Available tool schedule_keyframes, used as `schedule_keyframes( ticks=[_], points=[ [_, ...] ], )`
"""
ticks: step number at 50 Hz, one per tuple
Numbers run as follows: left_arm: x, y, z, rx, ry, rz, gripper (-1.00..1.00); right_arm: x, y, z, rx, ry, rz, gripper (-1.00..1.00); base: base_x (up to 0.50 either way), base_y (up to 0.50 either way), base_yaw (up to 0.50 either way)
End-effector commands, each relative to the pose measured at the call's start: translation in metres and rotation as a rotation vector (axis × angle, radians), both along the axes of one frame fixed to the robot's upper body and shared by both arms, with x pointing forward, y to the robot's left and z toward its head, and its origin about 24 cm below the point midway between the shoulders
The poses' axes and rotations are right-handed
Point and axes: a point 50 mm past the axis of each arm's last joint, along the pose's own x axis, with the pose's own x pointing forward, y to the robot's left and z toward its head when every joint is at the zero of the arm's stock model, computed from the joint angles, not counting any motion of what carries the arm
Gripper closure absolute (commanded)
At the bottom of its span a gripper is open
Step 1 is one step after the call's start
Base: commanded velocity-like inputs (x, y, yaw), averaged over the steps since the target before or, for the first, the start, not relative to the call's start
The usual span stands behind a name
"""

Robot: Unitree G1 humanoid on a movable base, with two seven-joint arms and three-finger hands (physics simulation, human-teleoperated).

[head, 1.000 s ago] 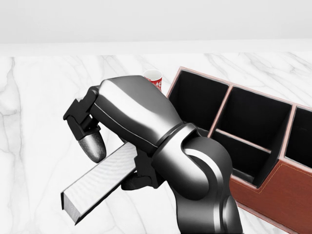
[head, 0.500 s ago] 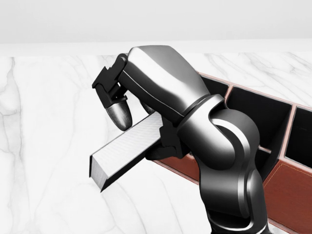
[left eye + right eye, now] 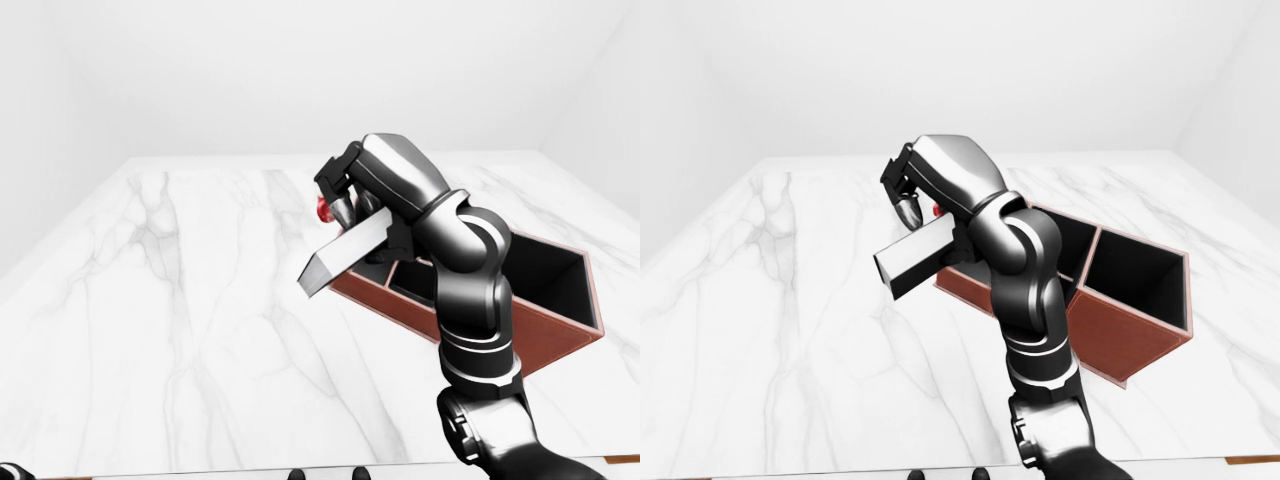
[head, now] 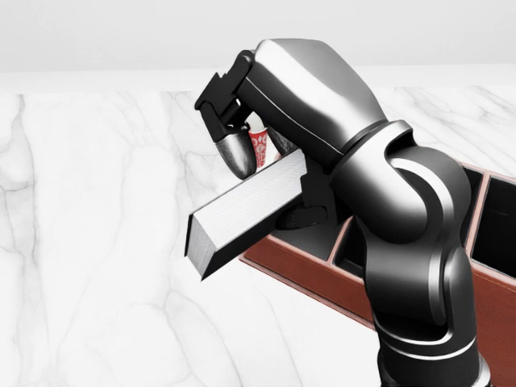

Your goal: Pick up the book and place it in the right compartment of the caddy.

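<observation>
Our right hand (image 4: pixel 274 173) was clamped on the book (image 4: pixel 242 216) — fingers (image 4: pixel 235 149) curled over its upper face, the thumb apparently beneath it, though the palm hid that contact. We carried it lifted clear of the marble table (image 4: pixel 97 242), tilted with its free end drooping toward the head view's lower left, probably because we gripped one end only. It hung over the caddy (image 3: pixel 1110 335) at its left edge, so the right compartment (image 3: pixel 1135 270) was well apart and the book needed to travel rightward and turn to drop in. A red cup (image 4: pixel 259 149) showed beyond the fingers — worth avoiding. Our left hand was not visible.
</observation>
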Motion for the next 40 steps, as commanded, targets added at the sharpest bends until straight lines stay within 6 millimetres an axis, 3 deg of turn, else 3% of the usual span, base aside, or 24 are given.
schedule_keyframes(
  ticks=[1, 40],
  points=[
    [0.0, -0.001, 0.0, 0.002, -0.003, -0.001, -1.0, 0.004, -0.013, 0.01, -0.013, -0.034, -0.059, 1.0, 0.0, 0.0, 0.0],
    [0.001, -0.003, -0.002, 0.026, -0.003, 0.016, -1.0, 0.01, -0.046, 0.04, -0.057, -0.118, -0.187, 1.0, 0.0, 0.0, 0.0]
  ],
)
